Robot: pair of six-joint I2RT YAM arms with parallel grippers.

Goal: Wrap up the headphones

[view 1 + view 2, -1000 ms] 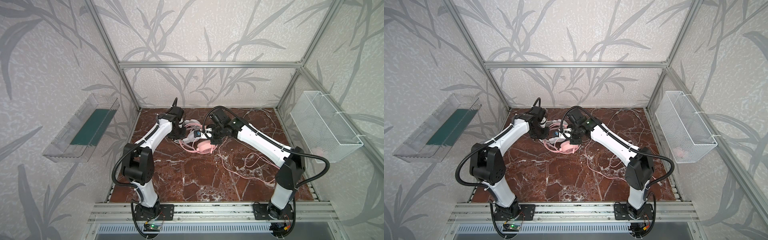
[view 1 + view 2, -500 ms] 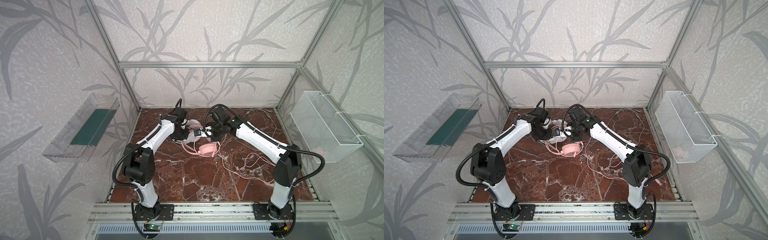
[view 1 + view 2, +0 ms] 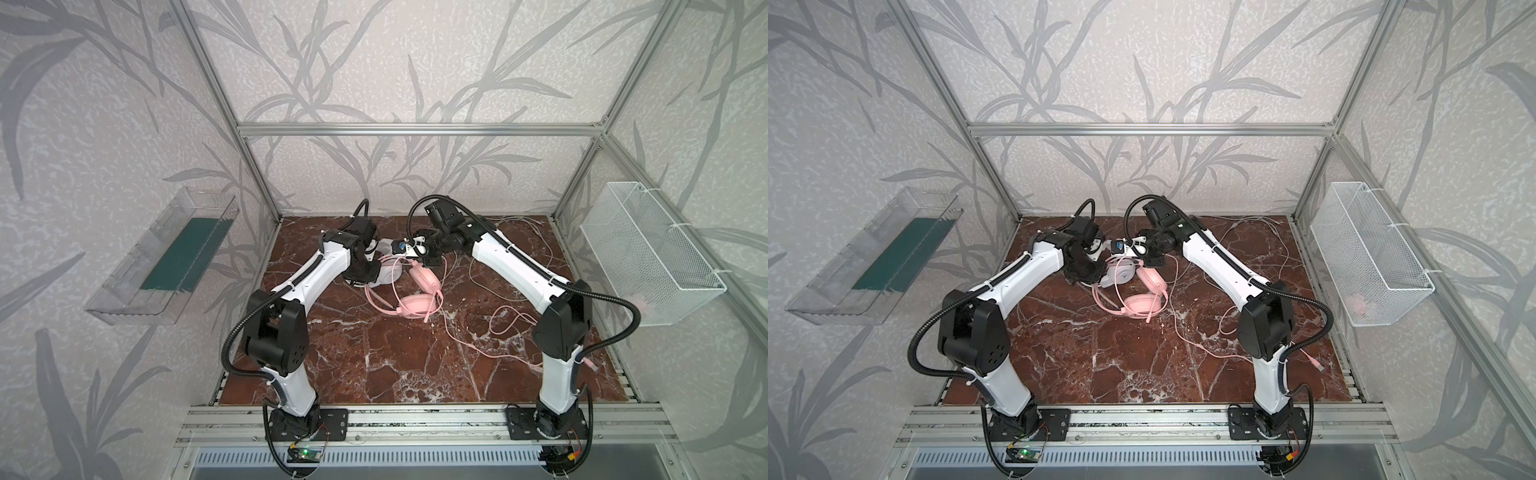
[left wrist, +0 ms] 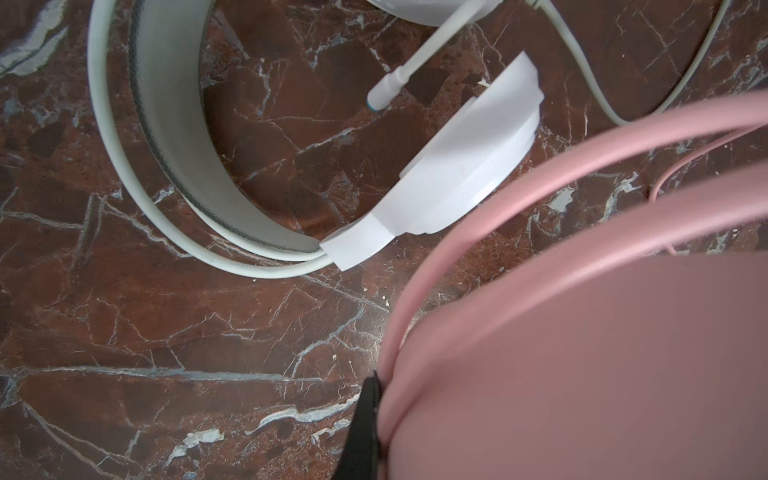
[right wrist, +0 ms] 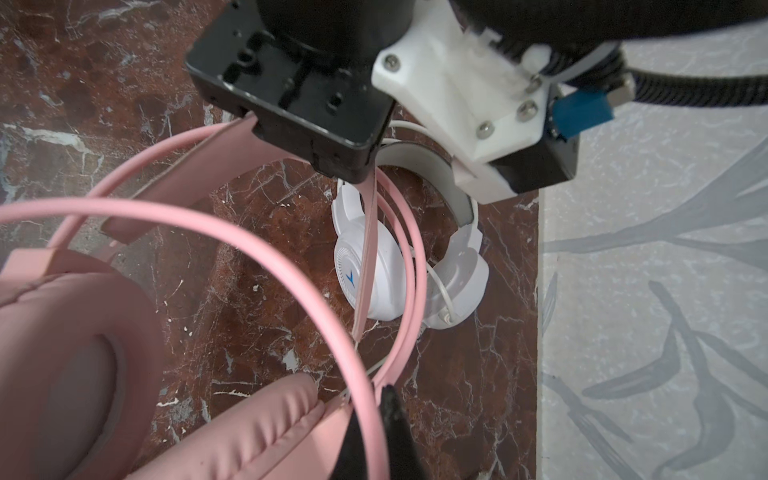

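- Top views: in both, the pink headphones sit at the middle back of the table, between the two arms; the two padded cups lie low toward the front, one just beside the other; the thin headband loops rise back toward the jaws
- Right wrist view: the right gripper has its jaws pressed together on one thin pink headband wire; the wire runs out between the two dark fingertips; a pink cup fills the near corner
- Left wrist view: the left gripper shows only one dark finger, tight against the pink headband; in the right wrist view the flat pink strap comes straight out from under its black body, so its jaws pinch the pink headphones too
- The white headphones lie on the table below the left gripper, just beside the pink headband loops and partly crossed by them; their microphone boom ends in a blue tip
- A pink cable trails loose across the table toward the right arm's base; a white cable lies in loops near the back right corner
- A clear bin on the left wall holds a green sheet; a wire basket hangs on the right wall
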